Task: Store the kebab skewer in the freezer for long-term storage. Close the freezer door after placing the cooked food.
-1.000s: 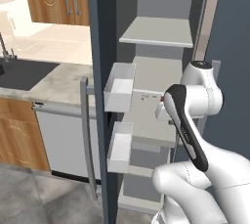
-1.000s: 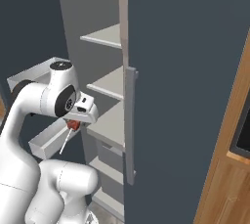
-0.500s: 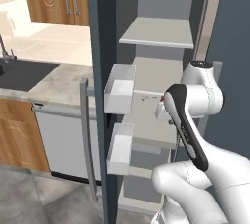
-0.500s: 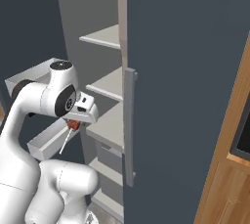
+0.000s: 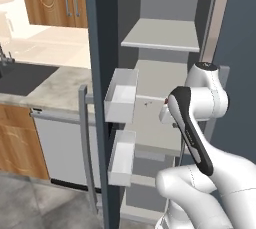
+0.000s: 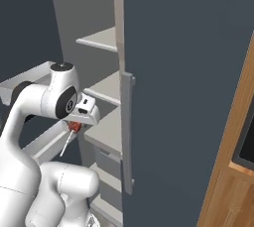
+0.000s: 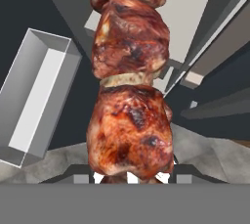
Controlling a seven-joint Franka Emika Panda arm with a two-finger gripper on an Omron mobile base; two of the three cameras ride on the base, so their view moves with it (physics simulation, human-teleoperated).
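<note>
The robot's base has shifted slightly since the earlier pictures, carrying arm and skewer with it. Closed tight on the meat end of the skewer (image 6: 71, 133), the pincer (image 6: 74, 123) hovers in front of the open freezer (image 5: 165, 63), beside the front edge of a middle shelf (image 6: 106, 133). Its bare stick slants down and away below the pincer. In the hand view the meat chunks (image 7: 129, 100) run straight up from the fingertips, glossy and browned.

By the look of it, the skewer is light; the stick is stiff but thin, the meat soft and likely greasy. Gripping the chunks holds it now but could slip or squash.

Further out, the freezer door (image 5: 102, 73) stands wide open with two white bins (image 5: 121, 102) on its inner side. Beyond it lies a grey countertop (image 5: 55, 87) above a silver dishwasher (image 5: 60, 148). No writing or brand can be read anywhere.
</note>
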